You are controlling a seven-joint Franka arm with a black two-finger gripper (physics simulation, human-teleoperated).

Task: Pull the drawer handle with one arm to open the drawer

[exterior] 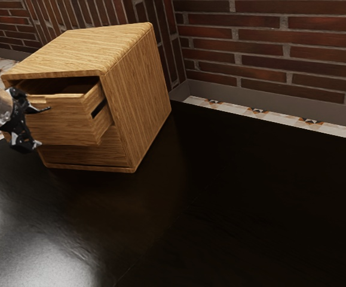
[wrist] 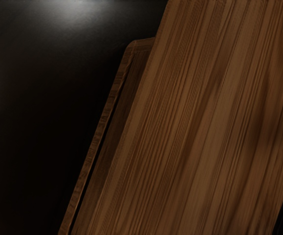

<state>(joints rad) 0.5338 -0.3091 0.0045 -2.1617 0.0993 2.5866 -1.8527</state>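
A wooden cabinet point(exterior: 134, 84) stands on the dark table point(exterior: 220, 209) at the exterior view's upper left. Its upper drawer point(exterior: 65, 119) is pulled partly out toward the exterior view's left, leaving a dark gap under the cabinet top. My black gripper point(exterior: 27, 127) sits against the drawer's front face at the left edge, open, with one finger high and one low. The handle is hidden behind my hand. From the wrist camera, the drawer's wood front point(wrist: 205, 127) is very close, with the cabinet's lower edge point(wrist: 104, 137) behind it.
A brick wall point(exterior: 268, 42) runs behind the table, close to the cabinet's back. The table stretches wide to the exterior view's right and front. Patterned floor tiles point(exterior: 256, 110) show beyond the far edge.
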